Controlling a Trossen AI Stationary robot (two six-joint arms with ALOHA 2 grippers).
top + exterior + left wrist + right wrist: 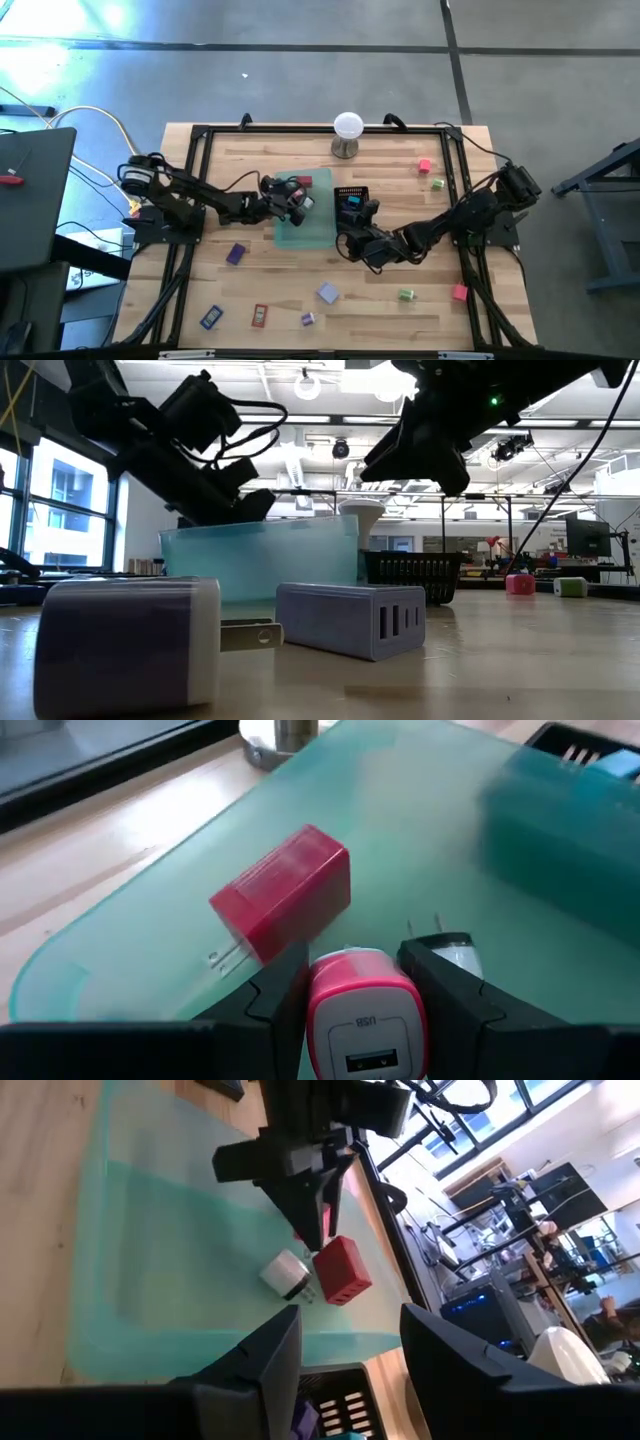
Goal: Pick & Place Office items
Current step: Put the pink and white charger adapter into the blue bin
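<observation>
From above, the left gripper (297, 197) is seen over the left part of the green tray (318, 238), clenched on a small pink and white charger that is hard to make out here. The right gripper (350, 240) is held just beside the black mesh tray (352, 190). Other office items are scattered on the table (280, 150): a pink block (425, 166), a green block (438, 184), a purple block (236, 254) and a red flat piece (259, 316), all well apart.

At table height, two lilac chargers lie close to the camera: one with its prongs (250, 636) sticking out, and a ported block (352, 619) beside it. The green tray (260, 560) stands behind them.

From the left wrist, the pink and white charger (362, 1020) is shown grasped between the two fingers (270, 1005), held on its flat sides above the tray floor. A red charger (285, 895) lies in the tray just beyond it. These plugs are judged to be light, stiff and hard, with smooth plastic faces that may slip; the flat opposite sides are the best place for a grip, and the metal prongs are best avoided.

From the right wrist, the right fingers (265, 1365) are seen parted with nothing between them. The red charger (342, 1270) and a small white piece (286, 1272) lie in the tray under the left gripper (312, 1230).
</observation>
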